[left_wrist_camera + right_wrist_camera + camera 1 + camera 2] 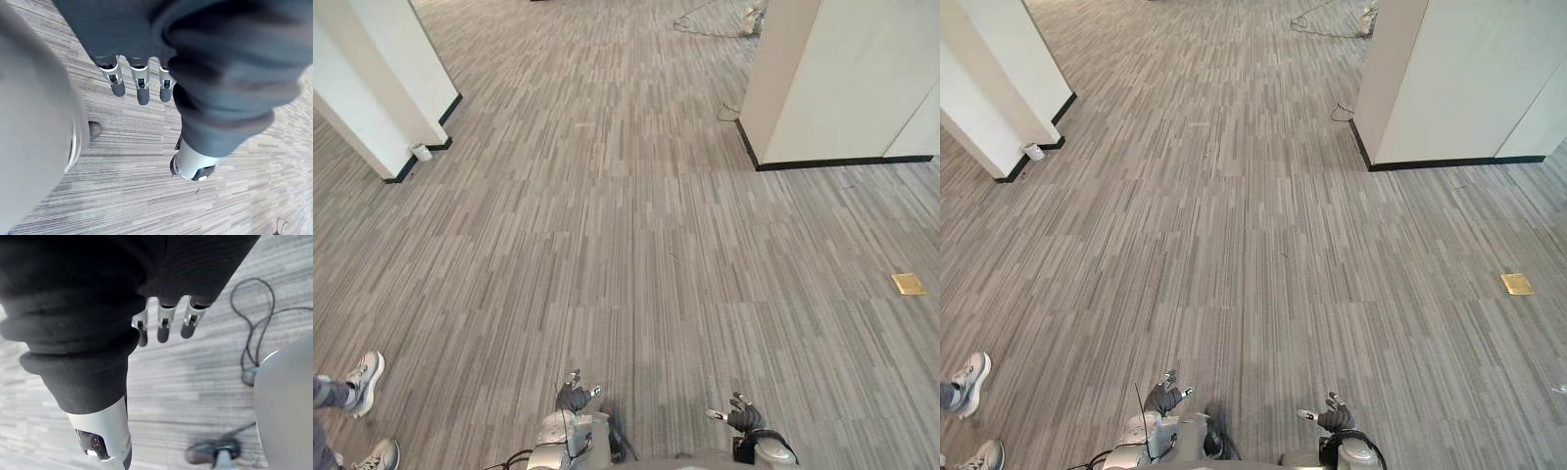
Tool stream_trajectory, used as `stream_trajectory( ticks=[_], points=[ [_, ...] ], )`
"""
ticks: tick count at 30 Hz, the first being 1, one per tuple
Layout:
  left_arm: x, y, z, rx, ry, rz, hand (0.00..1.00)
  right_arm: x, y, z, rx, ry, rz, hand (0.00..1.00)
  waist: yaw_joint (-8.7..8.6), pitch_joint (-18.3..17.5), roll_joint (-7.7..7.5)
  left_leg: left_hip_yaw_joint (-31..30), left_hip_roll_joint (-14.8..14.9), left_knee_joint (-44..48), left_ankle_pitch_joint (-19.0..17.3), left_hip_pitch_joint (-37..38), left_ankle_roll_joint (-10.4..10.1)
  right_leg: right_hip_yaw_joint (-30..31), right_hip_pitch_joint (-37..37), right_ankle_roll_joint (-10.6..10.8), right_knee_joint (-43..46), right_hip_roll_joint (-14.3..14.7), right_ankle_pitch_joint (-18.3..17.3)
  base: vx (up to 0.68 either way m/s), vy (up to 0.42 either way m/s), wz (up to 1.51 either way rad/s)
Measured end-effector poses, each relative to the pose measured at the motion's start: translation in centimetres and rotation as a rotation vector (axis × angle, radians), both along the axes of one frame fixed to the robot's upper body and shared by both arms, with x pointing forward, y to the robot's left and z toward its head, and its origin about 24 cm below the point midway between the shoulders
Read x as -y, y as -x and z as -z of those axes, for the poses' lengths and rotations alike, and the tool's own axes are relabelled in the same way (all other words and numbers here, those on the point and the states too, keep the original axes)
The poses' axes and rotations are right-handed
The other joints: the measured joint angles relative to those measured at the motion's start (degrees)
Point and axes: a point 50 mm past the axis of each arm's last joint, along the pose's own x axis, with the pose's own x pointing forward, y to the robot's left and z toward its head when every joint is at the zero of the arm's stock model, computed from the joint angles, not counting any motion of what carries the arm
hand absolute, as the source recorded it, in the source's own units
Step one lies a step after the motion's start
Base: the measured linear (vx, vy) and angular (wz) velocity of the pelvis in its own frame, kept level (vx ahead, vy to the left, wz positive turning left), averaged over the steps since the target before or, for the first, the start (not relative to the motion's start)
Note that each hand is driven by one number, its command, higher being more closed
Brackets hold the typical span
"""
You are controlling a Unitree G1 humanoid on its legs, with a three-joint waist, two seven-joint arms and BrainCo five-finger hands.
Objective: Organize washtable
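I see grey striped carpet floor and no washtable. My left hand [575, 395] hangs low at the bottom of the eye views, left of centre. Its fingers [141, 85] are straight and hold nothing. My right hand [741, 416] hangs at the bottom right of centre. Its fingers [164, 328] are also relaxed and empty, above bare carpet.
A white wall corner with black skirting [382, 98] stands at the far left, a small white cup [421, 152] at its foot. A white partition [842, 88] stands at the far right. A brass floor plate [908, 284] lies on the right. A person's shoes [364, 382] show at the lower left.
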Motion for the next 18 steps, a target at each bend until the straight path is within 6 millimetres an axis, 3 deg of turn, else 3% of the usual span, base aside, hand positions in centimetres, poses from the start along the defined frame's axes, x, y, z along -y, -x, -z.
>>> stream_trajectory(
  ticks=[1,2,4,5,7,9,10,11,14,15,16,17,18],
  points=[
    [-0.4,0.1,0.1,-0.006,-0.007,-0.008,0.0,0.0,0.4,0.3,-0.022,0.0,0.003,0.0,0.65,-0.22,-0.06,-1.11,-0.06,1.19,4.42,-0.05,2.56,0.55,2.12,1.9,-0.18,-0.6,-2.35,0.45,0.327,-0.59],
    [-0.7,0.1,0.1,-0.007,-0.012,-0.009,0.0,-0.2,0.6,0.3,-0.027,-0.004,0.005,0.0,0.97,-0.73,-0.67,-1.1,-0.67,2.86,5.84,-0.31,4.01,1.27,2.3,2.42,0.57,-1.51,-3.64,0.59,0.409,-0.62],
    [-1.2,0.3,0.2,-0.016,-0.023,-0.017,0.0,-0.8,0.9,0.5,-0.037,-0.023,0.009,0.0,0.74,-2.08,-1.93,0.02,-2.39,7.9,4.93,-1.46,6.0,3.73,0.42,3.08,8.07,-4.2,-6.4,0.54,0.328,-0.49],
    [-1.4,0.6,0.3,-0.032,-0.028,-0.017,0.0,-0.8,0.9,0.5,-0.037,-0.026,0.005,0.0,0.71,-2.76,-2.66,1.34,-3.71,7.82,3.71,0.26,7.84,5.14,-4.53,3.66,19.16,-5.5,-6.69,0.55,0.325,-0.36],
    [-2.8,0.7,0.4,-0.055,-0.067,-0.007,0.0,-1.6,0.4,0.4,-0.019,-0.057,0.024,0.0,-0.46,-1.78,-5.56,1.77,-8.38,5.19,1.23,6.66,10.59,6.05,-13.89,9.69,44.04,-9.01,-1.63,0.58,0.35,-0.04],
    [-3.2,1.2,0.8,-0.098,-0.086,0.001,0.0,-1.5,0.0,0.3,-0.006,-0.053,0.024,0.0,-1.1,-1.12,-6.34,1.16,-9.53,3.07,-0.72,13.24,11.89,3.23,-16.24,8.13,52.42,-9.32,-2.93,0.53,0.235,0.18],
    [-3.1,1.6,1.0,-0.119,-0.092,0.008,0.0,-1.2,0.0,0.2,-0.003,-0.039,0.011,0.0,-1.45,-0.58,-4.82,1.1,-9.22,0.72,-1.46,18.15,12.25,-0.64,-18.4,4.95,52.76,-9.16,-5.17,0.41,0.163,0.1],
    [-3.1,1.9,1.1,-0.131,-0.09,0.007,0.0,-1.2,-0.2,0.1,0.008,-0.033,-0.001,0.0,-1.88,-0.58,-4.47,0.85,-9.08,-0.72,-1.72,20.13,12.37,-3.18,-19.83,3.86,51.77,-8.99,-5.93,0.45,0.153,0.14],
    [-2.5,1.9,1.3,-0.142,-0.081,0.031,0.0,-1.0,-1.2,-0.4,0.059,-0.025,-0.003,0.0,-2.47,-0.36,-3.49,-0.05,-8.01,-6.73,-2.01,26.37,12.3,-9.96,-29.59,3.12,37.85,-5.92,-6.71,0.53,0.108,0.21],
    [-2.2,1.8,1.3,-0.142,-0.074,0.033,0.0,-0.9,-1.6,-0.7,0.079,-0.025,-0.002,0.0,-3.06,-0.09,-3.06,-0.64,-7.18,-7.95,-2.52,27.89,11.43,-11.4,-31.67,2.8,28.17,-4.06,-3.4,0.55,0.042,0.36],
    [-2.0,1.9,1.3,-0.144,-0.069,0.034,0.0,-1.1,-1.7,-0.7,0.08,-0.028,-0.003,0.0,-3.56,-0.21,-3.27,-0.8,-6.98,-8.84,-3.3,29.44,10.08,-12.54,-31.93,2.98,16.21,-2.52,2.8,0.55,0.024,0.4],
    [-2.0,1.9,1.3,-0.142,-0.068,0.035,0.0,-1.2,-1.8,-0.7,0.08,-0.03,-0.003,0.0,-3.6,-0.05,-3.6,-0.82,-7.12,-9.09,-3.91,30.24,9.08,-12.5,-32.05,2.99,11.76,-2.15,5.54,0.56,-0.001,0.44],
    [-2.0,2.0,1.3,-0.144,-0.066,0.029,0.0,-1.3,-1.7,-0.6,0.079,-0.036,0.003,0.0,-3.61,0.1,-4.21,-0.89,-7.71,-9.67,-5.4,33.04,6.81,-12.31,-32.09,1.79,8.34,-2.19,8.4,0.6,-0.027,0.49]
  ],
)
